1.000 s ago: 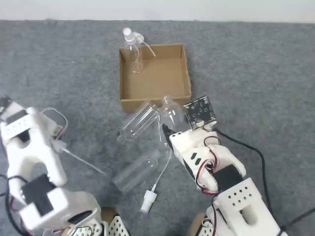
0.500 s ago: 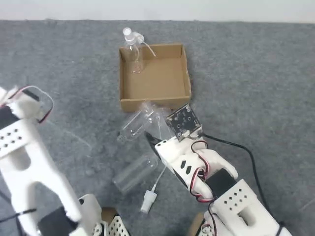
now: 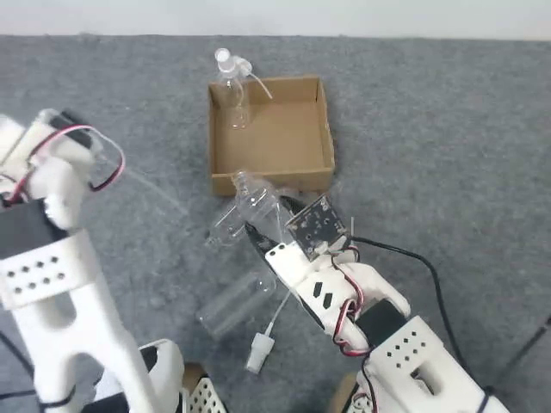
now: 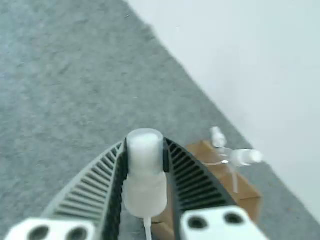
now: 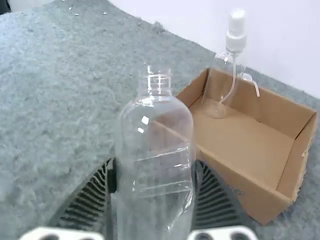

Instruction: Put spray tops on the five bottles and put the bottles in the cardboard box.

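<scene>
Closest in, by the arm bases, a loose spray top [image 3: 258, 352] on the grey carpet [image 3: 448, 120], thin tube running away from it toward the right arm. Just past that, a lying bottle [image 3: 231, 303], clear, flat on its side on the carpet. Next, the right gripper [image 5: 155, 172], closed around the body of the held bottle [image 5: 155, 130]: ribbed fingers pressed against both sides, threaded neck bare and open, no top on it. From above, tilted, with the neck aimed at the front wall of the box. Just beside it and partly hidden behind it, a third bottle [image 3: 219, 231], also clear, down on the carpet. Off to the left and well apart from all three bottles, the left gripper [image 4: 145, 147] on its tall white arm, clamped tight on the gripped spray top [image 4: 145, 175], white cap squeezed between both fingers, tube slanting out below toward the middle of the carpet. Farther back, the cardboard box [image 3: 284, 138], open at the top, near wall just beyond the held bottle's neck. Upright in its far left corner, a capped bottle [image 3: 232, 99] with a spray top already on. Farthest of all, a spare spray top [image 3: 245, 67] at the far rim beside that bottle's head, tube curving down into the box.
</scene>
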Robot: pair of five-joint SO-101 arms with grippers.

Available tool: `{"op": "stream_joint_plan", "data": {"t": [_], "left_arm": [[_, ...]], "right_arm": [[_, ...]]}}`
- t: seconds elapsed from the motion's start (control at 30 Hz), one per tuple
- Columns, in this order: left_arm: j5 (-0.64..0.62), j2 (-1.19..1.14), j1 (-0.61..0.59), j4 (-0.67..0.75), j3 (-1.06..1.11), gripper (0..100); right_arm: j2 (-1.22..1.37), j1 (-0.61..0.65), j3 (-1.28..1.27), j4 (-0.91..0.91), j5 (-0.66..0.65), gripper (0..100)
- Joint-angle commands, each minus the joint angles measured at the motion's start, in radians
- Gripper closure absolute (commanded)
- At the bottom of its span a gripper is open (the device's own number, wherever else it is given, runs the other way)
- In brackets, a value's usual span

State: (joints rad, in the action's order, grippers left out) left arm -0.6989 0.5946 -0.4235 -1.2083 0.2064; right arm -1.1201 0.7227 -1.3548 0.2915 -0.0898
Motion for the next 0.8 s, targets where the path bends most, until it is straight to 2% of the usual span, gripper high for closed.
{"op": "stream_joint_plan", "data": {"t": [0.0,0.3,0.43,0.77], "left_arm": [[-0.032,0.049,0.043,-0.005,-0.105,99],[-0.060,0.041,0.140,0.005,-0.199,99],[-0.057,0.040,0.141,0.044,-0.197,99],[-0.048,0.038,0.173,0.037,-0.196,99]], "right_arm": [[-0.018,0.010,-0.011,-0.085,-0.044,99.2],[-0.018,0.053,-0.084,-0.209,-0.054,99.2],[-0.018,0.068,-0.094,-0.231,-0.054,99.2],[-0.018,0.068,-0.089,-0.249,-0.054,99.2]]}}
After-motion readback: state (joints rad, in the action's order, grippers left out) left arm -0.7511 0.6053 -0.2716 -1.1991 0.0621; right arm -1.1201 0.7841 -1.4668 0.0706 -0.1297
